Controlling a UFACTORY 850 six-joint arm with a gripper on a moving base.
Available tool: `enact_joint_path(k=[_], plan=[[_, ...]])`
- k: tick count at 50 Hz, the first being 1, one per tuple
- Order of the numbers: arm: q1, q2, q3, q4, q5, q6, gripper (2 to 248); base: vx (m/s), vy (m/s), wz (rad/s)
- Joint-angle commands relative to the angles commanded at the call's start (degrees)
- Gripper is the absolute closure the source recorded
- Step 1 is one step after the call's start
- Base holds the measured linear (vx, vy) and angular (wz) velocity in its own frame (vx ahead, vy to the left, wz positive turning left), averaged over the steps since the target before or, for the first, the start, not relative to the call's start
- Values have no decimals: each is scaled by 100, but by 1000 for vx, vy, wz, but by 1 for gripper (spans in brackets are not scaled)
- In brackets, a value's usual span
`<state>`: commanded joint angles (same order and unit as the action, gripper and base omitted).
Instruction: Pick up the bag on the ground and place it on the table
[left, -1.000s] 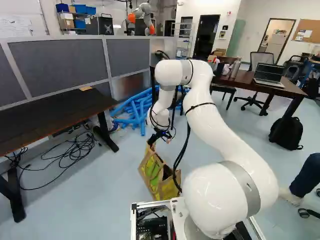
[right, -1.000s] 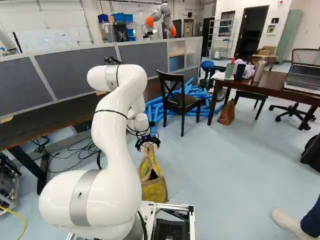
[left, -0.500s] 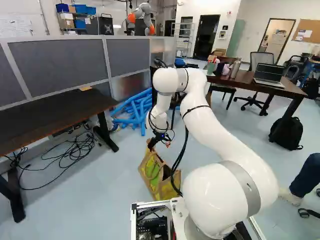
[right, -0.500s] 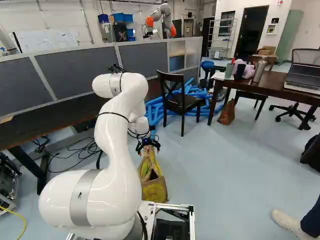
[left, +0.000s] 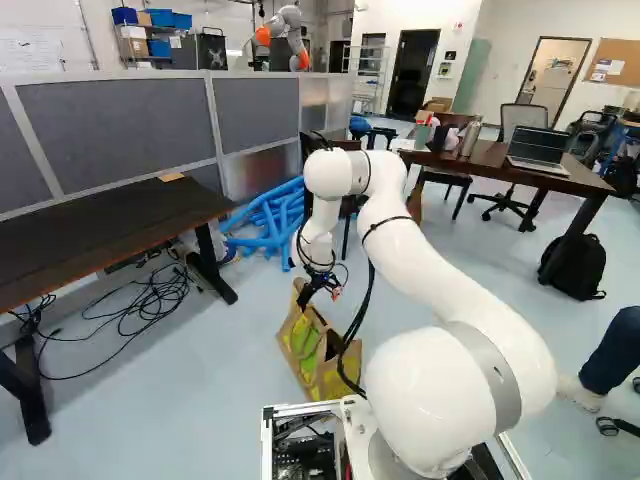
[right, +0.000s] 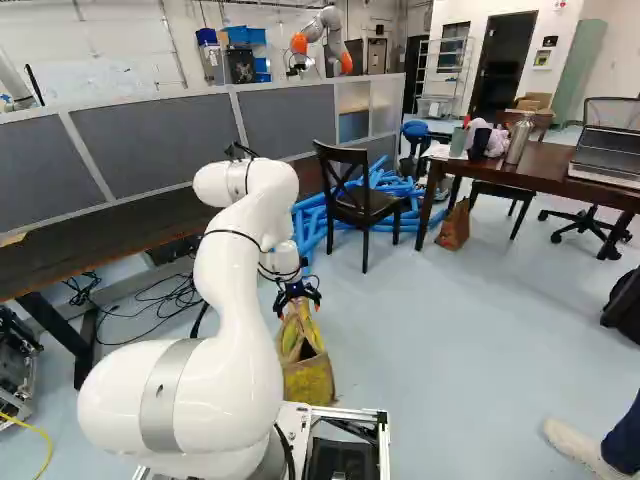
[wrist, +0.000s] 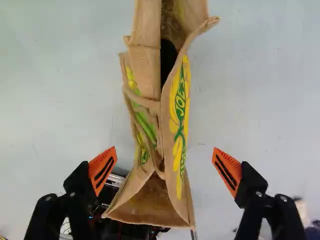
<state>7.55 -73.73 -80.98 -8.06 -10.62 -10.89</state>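
Arm (left: 440, 275): glossy white — swells into fat, rounded joints
Joint band (left: 492, 368): shows plain grey, broad
Strap (left: 385, 222): wraps round, thin and black
Cable (left: 345, 345): dangles black
Gripper (right: 299, 310): black, two-fingered
Pads (wrist: 103, 167): glow orange — finely ribbed, dark-slotted
Screws (wrist: 258, 193): small, silvery
Base frame (right: 352, 413): gleams pale, metallic, straight-edged

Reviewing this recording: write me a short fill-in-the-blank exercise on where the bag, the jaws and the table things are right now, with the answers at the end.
1. The grocery bag stands on the ____.
2. In the wrist view, the jaws are ____, one on either side of the bag.
3. The jaws' pads are coloured ____.
4. On the dark table stands a ____ with its screen raised.

Missing words: floor; open; orange; laptop.
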Motion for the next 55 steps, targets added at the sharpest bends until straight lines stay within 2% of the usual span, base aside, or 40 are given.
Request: enact_joint_path(k=[4,11,55], plan=[[0,-87,-73,0,0,-141,3,0,0,0],[0,-238,-202,0,0,-218,3,0,0,0],[1,-1196,-1066,0,-1,-234,3,0,0,0]])
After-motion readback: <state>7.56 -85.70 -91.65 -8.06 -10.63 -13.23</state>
